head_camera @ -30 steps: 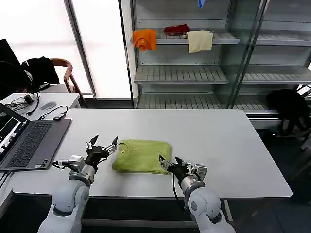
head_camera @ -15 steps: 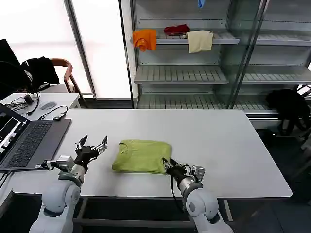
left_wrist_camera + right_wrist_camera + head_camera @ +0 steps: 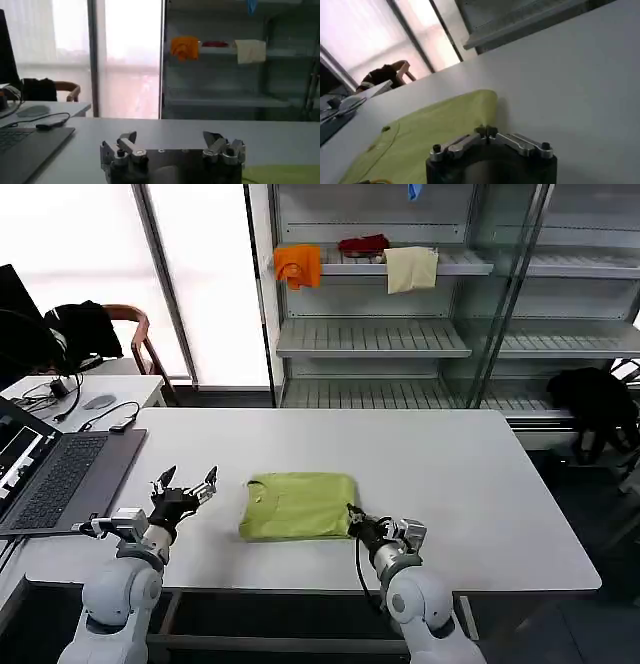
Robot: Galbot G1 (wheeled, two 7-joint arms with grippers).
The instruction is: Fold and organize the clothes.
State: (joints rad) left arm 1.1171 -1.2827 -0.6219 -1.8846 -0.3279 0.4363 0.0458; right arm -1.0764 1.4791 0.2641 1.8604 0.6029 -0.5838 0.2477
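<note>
The clothes are one lime yellow-green T-shirt [image 3: 300, 506], folded into a flat rectangle on the white table [image 3: 450, 464] near its front edge. My right gripper [image 3: 355, 519] sits at the shirt's near right corner. In the right wrist view its fingertips [image 3: 486, 132] are pressed together on the edge of the T-shirt [image 3: 430, 135]. My left gripper [image 3: 185, 484] hovers over bare table a short way left of the shirt, open and holding nothing. The left wrist view shows the left gripper [image 3: 171, 140] with its fingers spread wide, and a corner of the T-shirt [image 3: 280, 175] off to one side.
A laptop [image 3: 60, 479] lies at the table's left edge. Behind the table stands a metal shelf [image 3: 380, 334] with orange [image 3: 297, 264], red [image 3: 363, 246] and cream [image 3: 411, 268] cloths. A chair with black garments [image 3: 80, 324] is at the far left.
The left gripper drew back to the left, away from the shirt, and stayed open. The right gripper closed at the shirt's near right corner. The shirt slid slightly to the right.
</note>
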